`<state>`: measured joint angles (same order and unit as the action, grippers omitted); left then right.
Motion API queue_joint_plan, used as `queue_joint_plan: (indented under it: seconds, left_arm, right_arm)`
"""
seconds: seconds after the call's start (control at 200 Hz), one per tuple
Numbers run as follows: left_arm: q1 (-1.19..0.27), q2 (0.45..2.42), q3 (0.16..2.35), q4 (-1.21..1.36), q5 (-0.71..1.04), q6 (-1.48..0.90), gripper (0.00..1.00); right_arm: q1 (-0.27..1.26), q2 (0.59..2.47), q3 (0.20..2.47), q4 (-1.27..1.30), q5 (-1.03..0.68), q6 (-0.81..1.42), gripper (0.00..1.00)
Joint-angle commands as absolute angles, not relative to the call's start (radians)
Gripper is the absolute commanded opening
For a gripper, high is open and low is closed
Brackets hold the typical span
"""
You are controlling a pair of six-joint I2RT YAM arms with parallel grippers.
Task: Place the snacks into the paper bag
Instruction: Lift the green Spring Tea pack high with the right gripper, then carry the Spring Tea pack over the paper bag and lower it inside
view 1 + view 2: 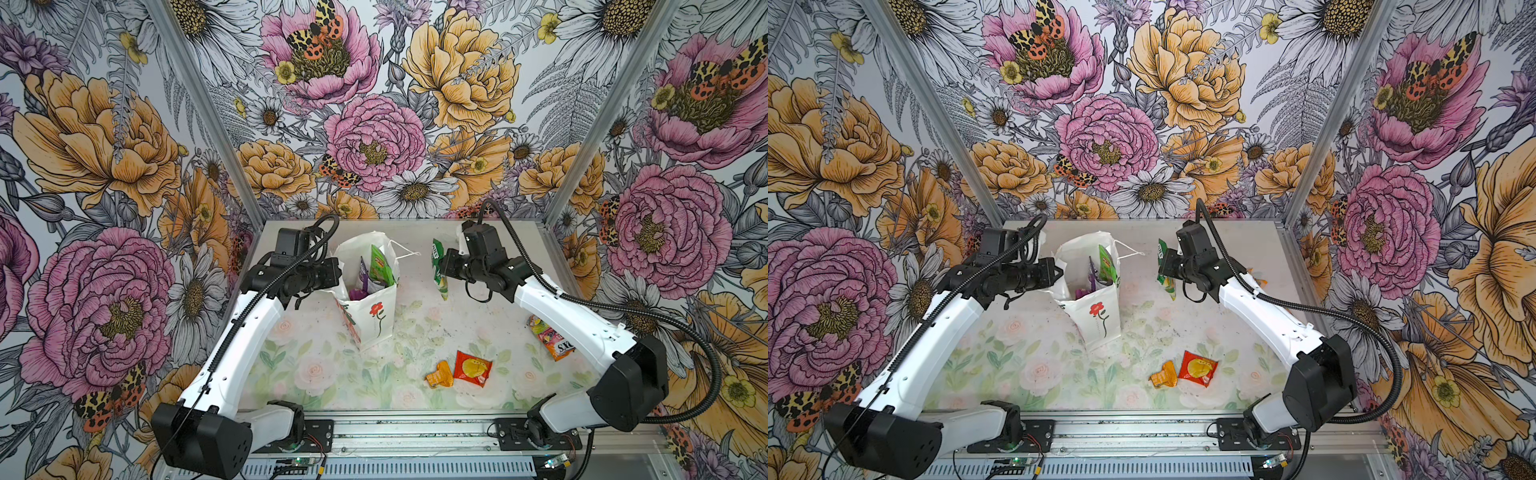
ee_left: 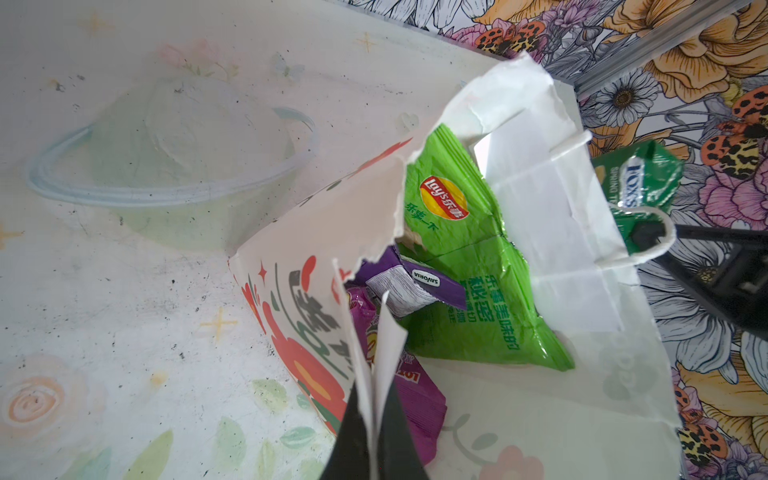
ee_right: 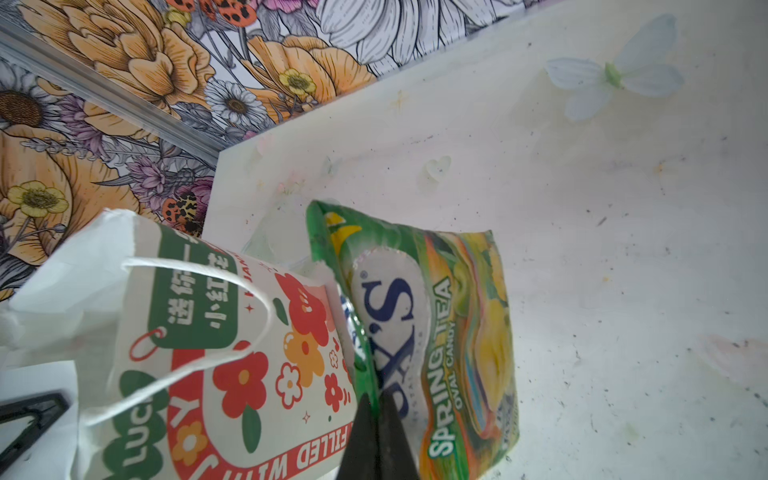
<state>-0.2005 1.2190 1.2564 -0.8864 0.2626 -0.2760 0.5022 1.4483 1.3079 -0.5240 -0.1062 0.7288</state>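
The white paper bag (image 1: 374, 328) (image 1: 1100, 328) stands upright at the table's back middle, its mouth torn and open. My left gripper (image 1: 337, 272) (image 2: 376, 419) is shut on the bag's left rim, a fold of white paper between its jaws. Inside lie a light-green packet (image 2: 457, 257), a purple one (image 2: 419, 282) and a magenta one (image 2: 415, 399). My right gripper (image 1: 444, 266) (image 3: 376, 411) is shut on the edge of the green-yellow FOX'S packet (image 1: 440, 282) (image 3: 457, 332), which hangs in the air just right of the bag.
An orange packet (image 1: 439, 374) and a red-yellow packet (image 1: 472, 368) lie at the front right of the table. Another colourful packet (image 1: 548, 336) sits partly under my right arm. Flowered walls close in the back and both sides.
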Motion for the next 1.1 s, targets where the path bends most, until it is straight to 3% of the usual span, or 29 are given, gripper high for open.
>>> queue_joint_plan:
  seconds: [0.0, 0.325, 0.706, 1.096]
  left_arm:
    - [-0.190, 1.198, 1.261, -0.816, 0.240, -0.242, 0.00]
    - [-0.189, 1.200, 1.258, -0.814, 0.242, -0.244, 0.00]
    - [-0.189, 1.206, 1.255, -0.813, 0.244, -0.245, 0.00]
    - [-0.187, 1.209, 1.255, -0.813, 0.244, -0.245, 0.00]
  right_arm:
    - [0.497, 1.383, 1.396, -0.507, -0.097, 0.690, 0.00]
    - [0.521, 1.412, 1.641, -0.555, -0.134, 0.639, 0.00]
    - [0.703, 1.560, 1.989, -0.635, -0.133, 0.580, 0.00]
    - [0.834, 1.672, 2.094, -0.650, -0.169, 0.592, 0.00]
